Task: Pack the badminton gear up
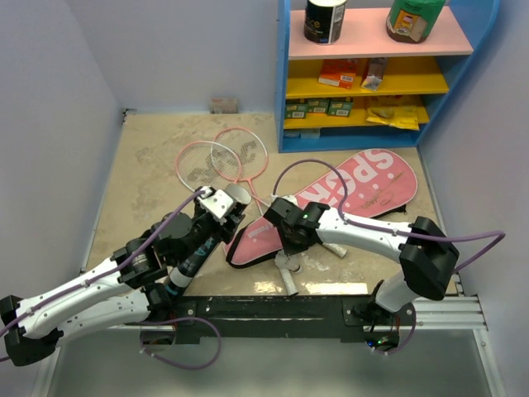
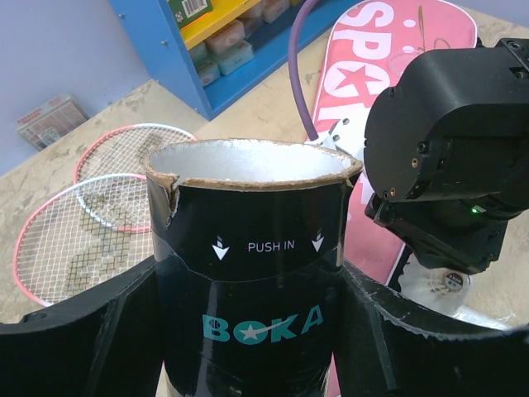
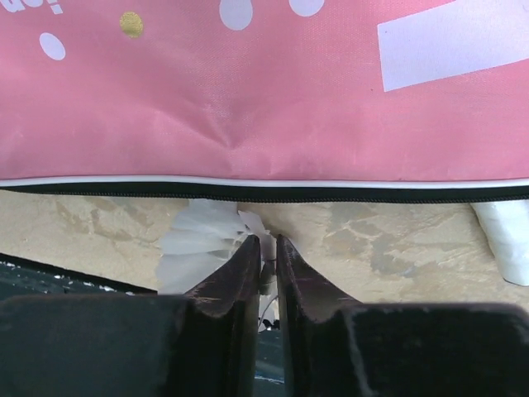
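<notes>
Shuttle tube (image 2: 256, 219), black cardboard cyl., gripped by L hand (image 2: 248, 289); R hand (image 3: 269, 248) pinching feathery white shuttlecock (image 3: 194, 244).

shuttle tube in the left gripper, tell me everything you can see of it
The shuttle tube is black and cardboard-looking, with a silvery lining. Its open end has a frayed rim, torn at one side. White "PUSH IN" with arrows and teal "BOKA" are printed below it. The left gripper clamps it on both sides, tilted, mouth away from the robot. Contents hidden.
</notes>
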`<state>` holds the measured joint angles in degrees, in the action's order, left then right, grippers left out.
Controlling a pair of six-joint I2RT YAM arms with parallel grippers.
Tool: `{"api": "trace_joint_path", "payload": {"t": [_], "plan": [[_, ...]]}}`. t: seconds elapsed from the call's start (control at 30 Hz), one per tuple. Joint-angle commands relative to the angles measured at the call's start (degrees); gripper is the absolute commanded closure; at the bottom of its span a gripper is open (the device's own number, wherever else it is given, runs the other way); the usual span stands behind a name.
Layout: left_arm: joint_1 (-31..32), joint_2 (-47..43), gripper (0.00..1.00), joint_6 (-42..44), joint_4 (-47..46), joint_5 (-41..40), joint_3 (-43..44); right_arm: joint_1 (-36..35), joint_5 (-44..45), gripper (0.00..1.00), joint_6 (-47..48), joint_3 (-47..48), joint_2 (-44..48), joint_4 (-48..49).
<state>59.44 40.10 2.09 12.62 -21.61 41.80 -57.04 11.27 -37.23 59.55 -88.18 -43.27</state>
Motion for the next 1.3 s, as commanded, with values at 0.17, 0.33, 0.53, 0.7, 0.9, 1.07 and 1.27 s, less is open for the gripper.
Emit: {"api": "trace_joint_path", "payload": {"t": [0.17, 0.33, 0.53, 0.7, 0.9, 1.07, 1.27], "plan": [[0.06, 0.42, 1.0, -4.02, 1.0, -1.51, 1.62, -0.18, 4.11, 1.0, 1.2, 3.29, 2.66, -3.4], [0.06, 0.6, 1.0, -3.76, 0.39, 1.03, 1.18, -0.09, 5.69, 1.0, -0.03, 6.8, 11.42, -8.76], [0.06, 3.49, 1.0, -2.35, -0.93, 11.83, 1.27, -0.09, 3.86, 1.0, -1.17, 11.72, 21.9, -10.79], [0.06, 5.25, 1.0, 0.28, -2.51, 24.39, 0.83, -0.09, 2.18, 1.0, -1.44, 13.84, 29.2, -7.81], [0.15, 6.22, 1.0, 1.43, -3.39, 33.27, -0.05, -0.09, -0.45, 1.0, -1.35, 15.68, 34.03, -3.94], [0.15, 6.48, 1.0, 1.78, -4.8, 42.06, -0.32, -0.09, -3.44, 1.0, -0.56, 16.48, 35.88, -0.16], [0.15, 5.96, 1.0, 1.6, -6.12, 45.77, -0.49, -0.09, -7.31, 1.0, -0.56, 16.74, 36.33, 3.01]]}}
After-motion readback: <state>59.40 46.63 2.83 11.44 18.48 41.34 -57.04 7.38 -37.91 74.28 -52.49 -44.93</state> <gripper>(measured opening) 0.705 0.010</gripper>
